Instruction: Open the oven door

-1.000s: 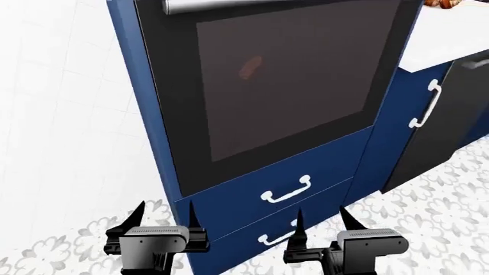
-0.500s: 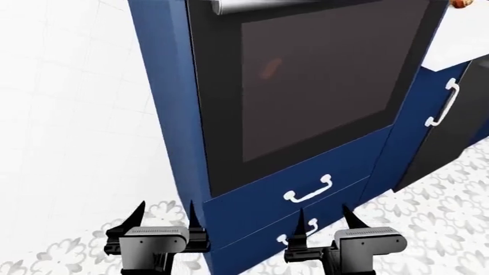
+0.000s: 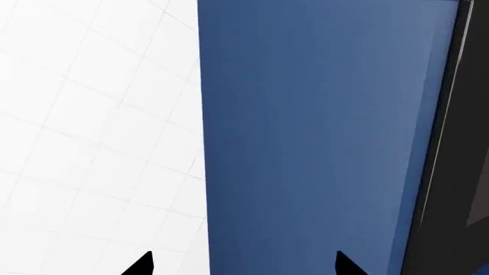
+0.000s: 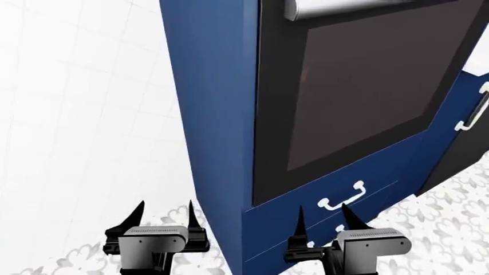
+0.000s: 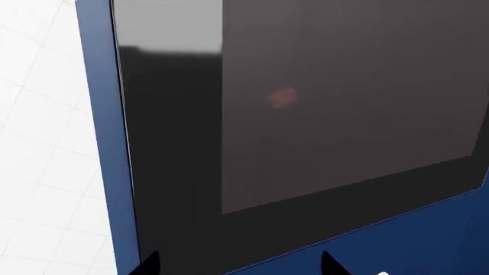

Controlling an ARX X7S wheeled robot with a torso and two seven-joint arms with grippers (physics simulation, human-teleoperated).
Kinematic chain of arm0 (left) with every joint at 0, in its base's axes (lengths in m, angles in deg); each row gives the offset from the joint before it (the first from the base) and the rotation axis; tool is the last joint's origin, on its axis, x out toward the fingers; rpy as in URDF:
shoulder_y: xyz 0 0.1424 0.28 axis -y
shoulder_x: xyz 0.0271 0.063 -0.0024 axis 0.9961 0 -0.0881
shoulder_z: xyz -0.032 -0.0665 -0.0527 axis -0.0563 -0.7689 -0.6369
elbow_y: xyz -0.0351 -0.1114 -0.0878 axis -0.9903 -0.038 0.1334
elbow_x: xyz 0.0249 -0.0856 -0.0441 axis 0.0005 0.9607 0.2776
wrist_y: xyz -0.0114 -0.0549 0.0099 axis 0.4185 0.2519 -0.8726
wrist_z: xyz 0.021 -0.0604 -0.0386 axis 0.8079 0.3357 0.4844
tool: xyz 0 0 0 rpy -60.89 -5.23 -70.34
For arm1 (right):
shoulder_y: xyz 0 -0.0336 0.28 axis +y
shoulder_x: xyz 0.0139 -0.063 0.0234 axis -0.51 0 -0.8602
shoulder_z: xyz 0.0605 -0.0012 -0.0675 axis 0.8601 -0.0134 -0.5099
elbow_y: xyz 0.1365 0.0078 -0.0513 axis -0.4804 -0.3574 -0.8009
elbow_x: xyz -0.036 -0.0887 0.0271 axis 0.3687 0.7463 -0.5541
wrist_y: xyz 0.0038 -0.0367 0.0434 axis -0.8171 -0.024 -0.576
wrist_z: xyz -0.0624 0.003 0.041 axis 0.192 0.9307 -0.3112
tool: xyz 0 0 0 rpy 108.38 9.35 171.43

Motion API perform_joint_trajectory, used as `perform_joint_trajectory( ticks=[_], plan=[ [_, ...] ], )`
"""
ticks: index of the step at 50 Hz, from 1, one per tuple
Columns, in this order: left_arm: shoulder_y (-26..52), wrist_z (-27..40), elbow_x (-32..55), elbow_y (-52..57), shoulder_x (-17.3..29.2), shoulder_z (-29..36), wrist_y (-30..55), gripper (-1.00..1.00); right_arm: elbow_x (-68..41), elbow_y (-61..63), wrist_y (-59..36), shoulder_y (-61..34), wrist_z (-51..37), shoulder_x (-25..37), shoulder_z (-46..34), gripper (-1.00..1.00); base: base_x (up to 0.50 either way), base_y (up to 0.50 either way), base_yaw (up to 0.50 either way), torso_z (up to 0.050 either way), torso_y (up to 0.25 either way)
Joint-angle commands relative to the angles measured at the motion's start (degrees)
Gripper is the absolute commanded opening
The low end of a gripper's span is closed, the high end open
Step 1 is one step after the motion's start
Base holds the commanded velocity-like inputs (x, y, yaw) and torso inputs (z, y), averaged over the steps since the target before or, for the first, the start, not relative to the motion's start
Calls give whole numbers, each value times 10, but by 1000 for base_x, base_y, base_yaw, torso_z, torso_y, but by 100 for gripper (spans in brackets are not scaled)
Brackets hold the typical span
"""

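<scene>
The oven door [image 4: 344,97] is a glossy black panel with a dark glass window, shut flat in the navy cabinet [image 4: 210,114]. Its silver bar handle [image 4: 344,7] runs along the head view's top edge. The same door [image 5: 306,114] fills the right wrist view. My left gripper [image 4: 162,215] hangs open low at the left, in front of the cabinet's side wall [image 3: 306,132]. To its right, my right gripper [image 4: 323,219] is open below the door, level with the drawers. Both are empty and well short of the handle.
Two navy drawers with white curved handles [image 4: 342,197] sit under the oven. A navy cabinet door with a white handle [image 4: 473,112] is at the right edge. White tiled wall [image 4: 77,114] lies left of the cabinet, patterned floor [image 4: 443,212] below.
The view has swung left: the cabinet and oven door have slid to the right in the head view, showing more of the cabinet's side. Both grippers keep the same place and stay open.
</scene>
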Motion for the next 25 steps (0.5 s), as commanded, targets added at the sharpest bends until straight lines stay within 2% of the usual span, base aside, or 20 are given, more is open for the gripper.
perform_joint_trajectory(
  ticks=[1,15,25],
  plan=[
    [1,3,2,0,2,4,-1,100,-10,2,11,3,5,3,0,100,279,-125,0,0,0],
    [3,6,4,-3,4,8,-4,100,-15,1,22,3,3,4,1,100,276,-134,0,0,0],
    [5,9,6,-6,6,10,-6,100,-12,-2,39,5,-1,4,2,100,34,-18,0,0,0]
  ],
)
